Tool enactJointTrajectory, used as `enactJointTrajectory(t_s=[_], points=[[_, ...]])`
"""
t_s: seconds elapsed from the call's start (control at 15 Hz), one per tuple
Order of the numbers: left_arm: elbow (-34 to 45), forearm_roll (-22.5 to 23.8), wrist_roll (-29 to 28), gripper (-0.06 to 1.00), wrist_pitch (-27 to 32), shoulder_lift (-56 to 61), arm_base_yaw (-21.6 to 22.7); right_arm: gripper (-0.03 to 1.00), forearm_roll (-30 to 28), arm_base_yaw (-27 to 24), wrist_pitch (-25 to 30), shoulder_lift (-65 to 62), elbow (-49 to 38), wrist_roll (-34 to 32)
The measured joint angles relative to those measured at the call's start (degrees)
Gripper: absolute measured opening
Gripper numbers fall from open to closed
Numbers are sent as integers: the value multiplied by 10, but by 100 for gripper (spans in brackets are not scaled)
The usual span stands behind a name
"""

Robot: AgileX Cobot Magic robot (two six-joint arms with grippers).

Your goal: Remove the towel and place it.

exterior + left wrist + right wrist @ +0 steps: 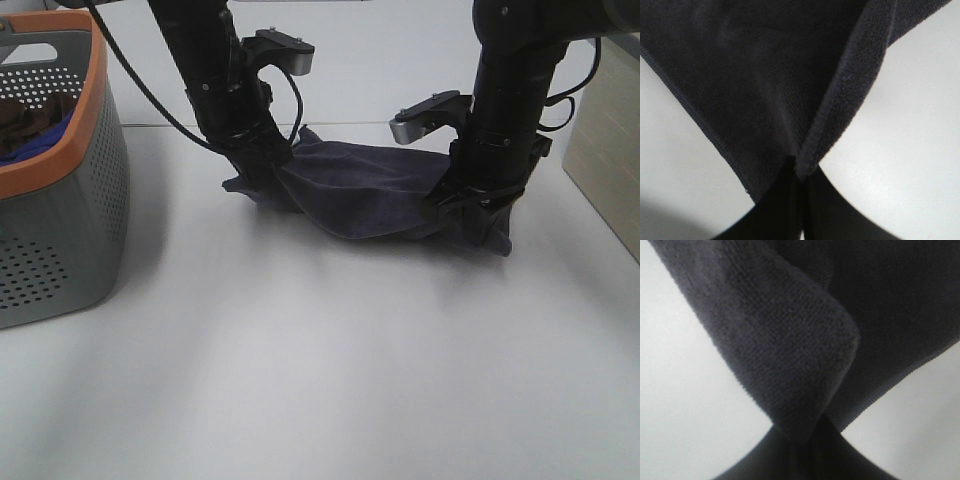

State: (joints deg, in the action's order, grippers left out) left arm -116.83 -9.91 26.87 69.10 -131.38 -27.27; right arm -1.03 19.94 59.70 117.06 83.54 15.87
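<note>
Over white table, dark charcoal plush towel sagging; left gripper, right gripper pinching its ends

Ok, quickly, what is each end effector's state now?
The left end effector: closed on one end of the towel.
The right end effector: closed on the other end of the towel.

The right hand pinches a folded-over edge of the dark plush towel between its tips, pale worktop showing on either side of it.
</note>
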Motion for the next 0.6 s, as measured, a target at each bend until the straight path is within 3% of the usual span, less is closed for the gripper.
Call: enactJointTrajectory(t_s=[0.2, 0.33, 0.6], points=[[19, -39, -7, 0, 2, 2, 0, 0, -23, 0, 44, 0, 0, 1], [91, -47, -24, 0, 3, 9, 0, 0, -29, 0, 85, -1, 0, 6], [170, -49, -25, 0, 3, 60, 0, 0, -13, 0, 96, -1, 0, 7]])
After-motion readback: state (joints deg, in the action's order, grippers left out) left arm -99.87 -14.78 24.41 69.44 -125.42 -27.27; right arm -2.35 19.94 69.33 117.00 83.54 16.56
